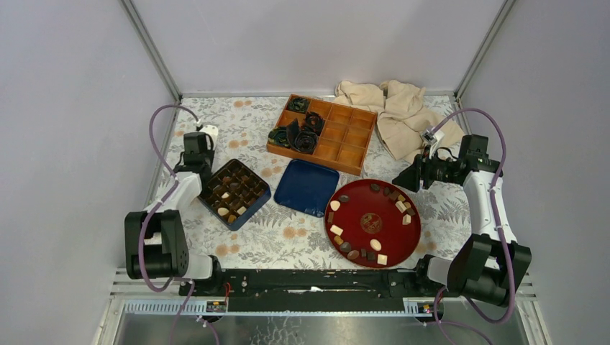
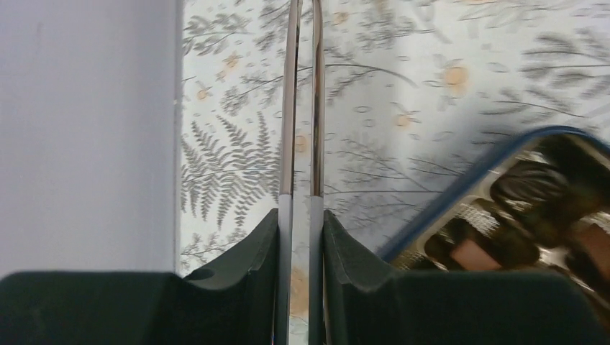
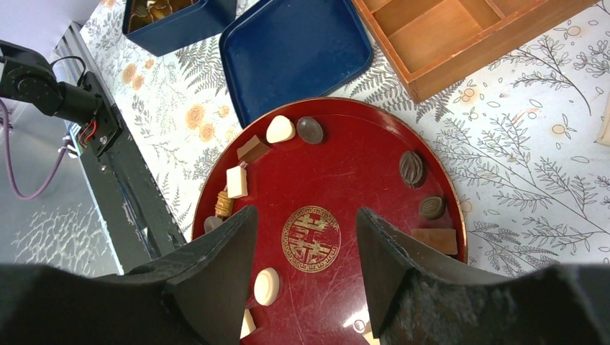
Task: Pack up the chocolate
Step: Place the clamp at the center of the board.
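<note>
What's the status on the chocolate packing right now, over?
Left gripper holds thin metal tweezers, nothing in the tips. Right gripper open above the red plate, empty. Chocolates partly fill the blue box; more on plate. Nothing blocking.

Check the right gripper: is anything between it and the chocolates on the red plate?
Nothing visible. The right gripper hangs open above the red plate, with chocolates lying loose around the rim and no lid, cloth or other object over them.

The blue tin (image 2: 460, 190) was blurred and cut off at the left wrist view's edge, its chocolate (image 2: 471, 253) mere smears; the red plate (image 3: 338, 172) ran under the right pincer (image 3: 306, 248), its near rim hidden.
</note>
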Available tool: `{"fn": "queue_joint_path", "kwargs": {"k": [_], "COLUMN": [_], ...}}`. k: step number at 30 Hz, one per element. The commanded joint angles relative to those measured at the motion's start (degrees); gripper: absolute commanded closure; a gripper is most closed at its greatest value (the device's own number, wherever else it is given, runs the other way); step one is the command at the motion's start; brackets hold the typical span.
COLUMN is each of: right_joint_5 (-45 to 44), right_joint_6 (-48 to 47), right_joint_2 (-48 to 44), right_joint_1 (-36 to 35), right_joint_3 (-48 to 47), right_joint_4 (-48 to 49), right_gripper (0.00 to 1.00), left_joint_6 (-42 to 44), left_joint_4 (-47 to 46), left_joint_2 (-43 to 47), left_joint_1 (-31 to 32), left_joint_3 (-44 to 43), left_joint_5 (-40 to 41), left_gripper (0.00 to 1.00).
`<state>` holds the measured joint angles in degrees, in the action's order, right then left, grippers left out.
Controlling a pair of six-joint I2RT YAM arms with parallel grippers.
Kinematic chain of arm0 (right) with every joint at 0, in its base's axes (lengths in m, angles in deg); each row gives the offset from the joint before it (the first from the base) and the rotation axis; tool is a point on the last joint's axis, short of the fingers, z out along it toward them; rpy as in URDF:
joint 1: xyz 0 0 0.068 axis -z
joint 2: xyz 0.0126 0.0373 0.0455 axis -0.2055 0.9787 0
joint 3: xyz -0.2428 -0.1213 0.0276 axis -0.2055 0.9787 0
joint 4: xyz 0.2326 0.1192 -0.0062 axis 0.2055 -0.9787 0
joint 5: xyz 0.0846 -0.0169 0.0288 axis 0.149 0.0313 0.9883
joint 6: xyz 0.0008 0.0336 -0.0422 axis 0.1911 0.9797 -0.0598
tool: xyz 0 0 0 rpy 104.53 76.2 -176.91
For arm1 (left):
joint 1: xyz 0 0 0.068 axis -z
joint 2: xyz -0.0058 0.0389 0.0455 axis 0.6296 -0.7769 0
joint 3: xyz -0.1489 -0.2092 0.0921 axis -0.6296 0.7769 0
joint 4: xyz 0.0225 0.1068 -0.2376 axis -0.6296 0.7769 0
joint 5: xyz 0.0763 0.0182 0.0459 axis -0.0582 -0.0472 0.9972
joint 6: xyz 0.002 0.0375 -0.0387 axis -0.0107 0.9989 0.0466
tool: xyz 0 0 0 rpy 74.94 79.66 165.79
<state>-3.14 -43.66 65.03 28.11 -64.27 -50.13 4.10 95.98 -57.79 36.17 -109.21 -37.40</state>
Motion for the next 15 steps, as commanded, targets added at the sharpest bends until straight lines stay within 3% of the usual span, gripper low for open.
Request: {"fn": "queue_joint_path", "kwargs": {"k": [1,7,15], "right_joint_5": [3.32,4.32,4.90], "right_joint_6": [-2.24,-2.91,-3.54], "right_joint_2": [-0.07,-0.67,-1.02], "right_joint_1": [0.27,0.27,0.23], "right_joint_3": [-2.66,-2.92,-3.08], "right_joint_4": [-2.27,-3.16,-3.83], "right_gripper": [0.40,0.40,0.40], "left_joint_6": [2.33,0.27,-4.88], "left_joint_4": [-12.91,-14.01,-12.24], "left_joint_2": [-2.67,-10.00,-13.10], "left_joint_1": [-5.07,-10.21,-17.42], "left_joint_3": [0.93,2.05,1.96], "left_joint_5": [-0.88,-7.11,-15.89], "left_gripper": [0.78,0.73,0.53]}}
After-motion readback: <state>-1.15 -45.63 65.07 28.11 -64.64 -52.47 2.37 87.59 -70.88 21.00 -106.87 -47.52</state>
